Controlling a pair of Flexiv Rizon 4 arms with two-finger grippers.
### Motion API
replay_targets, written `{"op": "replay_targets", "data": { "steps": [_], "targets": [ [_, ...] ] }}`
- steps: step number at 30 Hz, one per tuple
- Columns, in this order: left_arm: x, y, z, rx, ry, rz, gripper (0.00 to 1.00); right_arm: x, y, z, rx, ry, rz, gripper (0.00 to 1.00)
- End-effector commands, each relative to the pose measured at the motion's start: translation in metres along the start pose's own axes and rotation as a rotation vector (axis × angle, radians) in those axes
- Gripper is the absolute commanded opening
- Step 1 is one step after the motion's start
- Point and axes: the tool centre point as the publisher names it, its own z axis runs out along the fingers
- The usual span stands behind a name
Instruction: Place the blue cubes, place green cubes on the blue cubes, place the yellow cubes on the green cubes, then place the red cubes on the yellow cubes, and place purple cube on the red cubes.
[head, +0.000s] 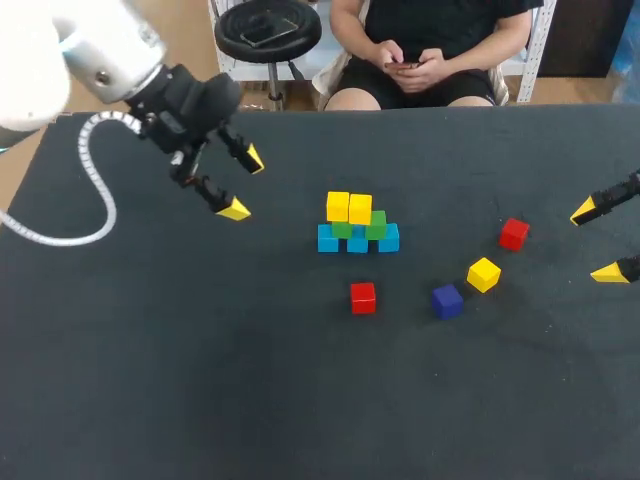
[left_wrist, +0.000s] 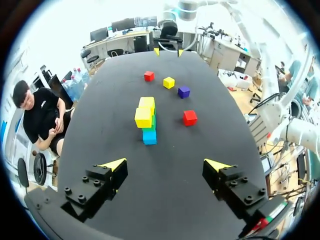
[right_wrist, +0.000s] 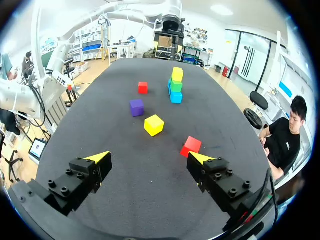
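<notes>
In the table's middle stands a stack: three blue cubes (head: 357, 240) in a row, two green cubes (head: 375, 224) on them, two yellow cubes (head: 349, 207) on top. The same stack (left_wrist: 146, 118) lies ahead of my left gripper (left_wrist: 165, 167), and the stack (right_wrist: 176, 84) is far ahead of my right gripper (right_wrist: 147, 159). Loose on the table are a red cube (head: 363, 297), a purple cube (head: 447, 300), a yellow cube (head: 483, 274) and a second red cube (head: 514, 234). My left gripper (head: 241, 184) hangs open at the left. My right gripper (head: 598, 240) is open at the right edge.
The black table (head: 200, 380) has bare room at the front and left. The second red cube (right_wrist: 191, 146) lies close by my right gripper's fingertip (right_wrist: 200, 158).
</notes>
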Motion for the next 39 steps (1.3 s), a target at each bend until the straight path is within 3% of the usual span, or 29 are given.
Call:
{"op": "replay_targets", "data": {
  "steps": [1,11,29,39],
  "targets": [
    [0.011,-0.017,-0.005,-0.059,-0.045,-0.013,1.00,0.001,-0.001,0.000,-0.001,-0.003,-0.001,1.00],
    [0.017,-0.027,-0.012,-0.089,-0.046,-0.040,1.00,0.001,-0.001,0.000,-0.001,-0.003,-0.001,1.00],
    [0.018,-0.026,-0.013,-0.091,-0.053,-0.036,1.00,0.001,-0.001,0.000,-0.001,-0.003,-0.001,1.00],
    [0.018,-0.026,-0.013,-0.091,-0.053,-0.036,1.00,-0.054,-0.024,0.026,-0.181,0.228,-0.330,1.00]
  ]
}}
